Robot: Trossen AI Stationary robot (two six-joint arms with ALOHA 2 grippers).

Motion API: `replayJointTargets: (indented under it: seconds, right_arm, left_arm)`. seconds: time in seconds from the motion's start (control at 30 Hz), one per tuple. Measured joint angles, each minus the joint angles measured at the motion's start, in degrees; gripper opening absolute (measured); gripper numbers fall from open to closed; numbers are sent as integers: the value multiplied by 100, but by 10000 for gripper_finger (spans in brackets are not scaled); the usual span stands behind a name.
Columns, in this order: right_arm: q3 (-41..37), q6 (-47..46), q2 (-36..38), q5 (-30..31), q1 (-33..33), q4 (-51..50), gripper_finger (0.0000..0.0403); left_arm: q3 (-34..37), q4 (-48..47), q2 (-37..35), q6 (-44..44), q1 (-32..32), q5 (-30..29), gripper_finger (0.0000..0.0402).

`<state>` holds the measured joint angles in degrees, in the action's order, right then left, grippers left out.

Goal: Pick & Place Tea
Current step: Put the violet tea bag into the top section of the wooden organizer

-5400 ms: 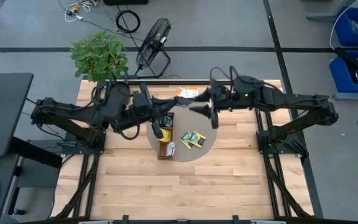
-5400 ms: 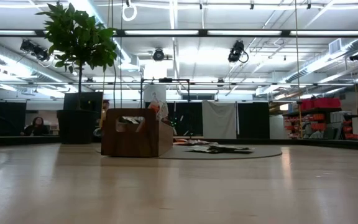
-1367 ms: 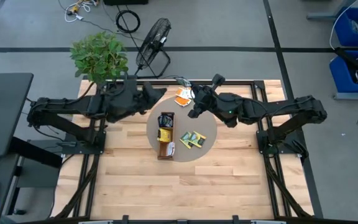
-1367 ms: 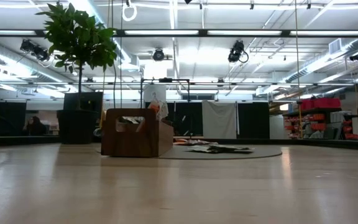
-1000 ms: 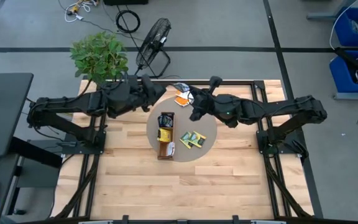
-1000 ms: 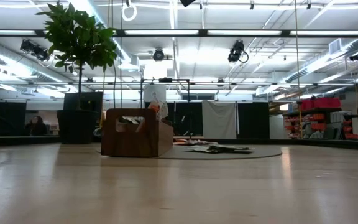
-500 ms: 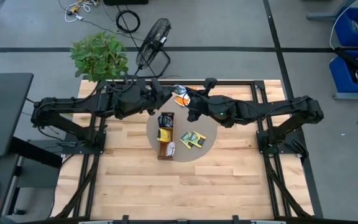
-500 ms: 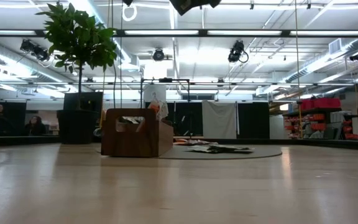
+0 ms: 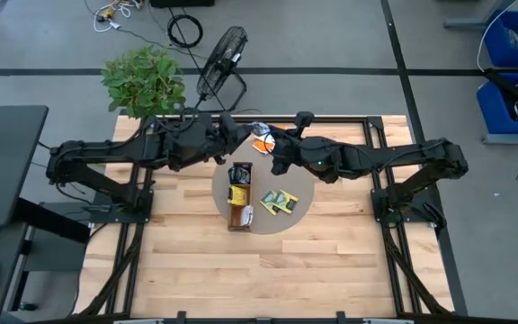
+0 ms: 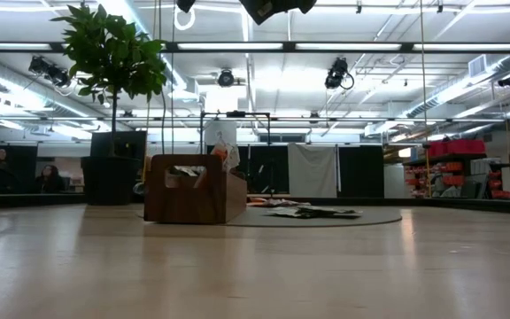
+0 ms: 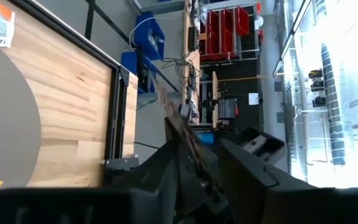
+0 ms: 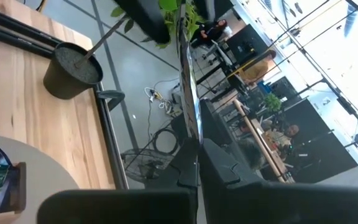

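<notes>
Wide bare wood at the near end of the desk (image 9: 241, 270); all the action crowds the far edge. There both arms meet above the round grey mat (image 9: 299, 193). The wooden tray (image 9: 238, 196) holds several tea sachets; yellow-green sachets (image 9: 278, 202) lie beside it on the mat, orange-and-white ones (image 9: 263, 140) by the far rim. Right pincer (image 12: 190, 134) is pressed together, pinching a thin sachet (image 12: 188, 93) edge-on. Left pincer (image 11: 194, 152) is still closing on the sachet (image 11: 178, 124).

Tray (image 9: 239, 193) on mat (image 9: 297, 209), sachets (image 9: 279, 202) right of tray
</notes>
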<state>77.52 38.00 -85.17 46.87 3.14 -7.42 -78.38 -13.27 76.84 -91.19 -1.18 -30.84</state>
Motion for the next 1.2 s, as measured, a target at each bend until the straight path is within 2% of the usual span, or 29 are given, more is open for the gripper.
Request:
replayJointTargets:
  seconds: [0.5,0.73,0.9,1.2]
  right_arm:
    - [0,-103,0,4,0,-43,0]
    - [0,-205,0,2,4,-88,3]
    - [0,-247,0,2,9,-88,39]
    - [0,-264,83,138,169,-107,145]
  left_arm:
    - [4,-11,15,354,-32,64,8]
    - [4,-11,15,707,-32,71,3]
    - [4,-15,15,1065,-30,110,2]
    - [2,-380,-23,1488,-30,527,1]
